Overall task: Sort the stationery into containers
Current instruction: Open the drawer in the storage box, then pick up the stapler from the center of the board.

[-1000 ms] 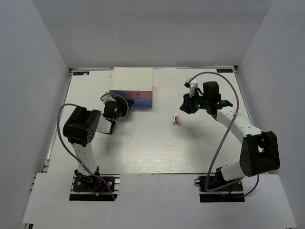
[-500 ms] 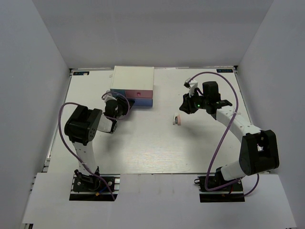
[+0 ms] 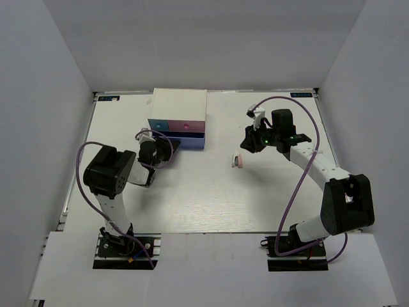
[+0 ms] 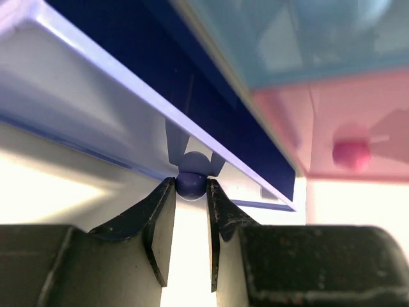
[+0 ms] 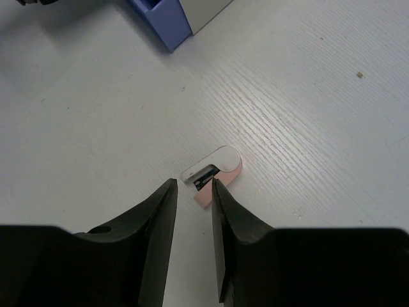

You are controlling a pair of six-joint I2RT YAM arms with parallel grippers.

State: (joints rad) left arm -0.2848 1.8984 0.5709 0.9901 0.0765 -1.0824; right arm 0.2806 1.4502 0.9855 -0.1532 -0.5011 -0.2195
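Left wrist: fingers [image 4: 160, 220] pinch purple drawer knob [image 4: 190, 184].

The top view looks steeply down from behind the arm bases over the whole worktop [image 3: 204, 192]. The left wrist view sits close against a drawer knob [image 4: 190, 182]. The right wrist view looks down from nearer, sharing the drawer box [image 5: 201, 9] corner at its upper left.

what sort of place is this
Likely a robot lab test cell: a white table boxed in by plain grey panels, two arms bolted at its near edge, one small drawer box.
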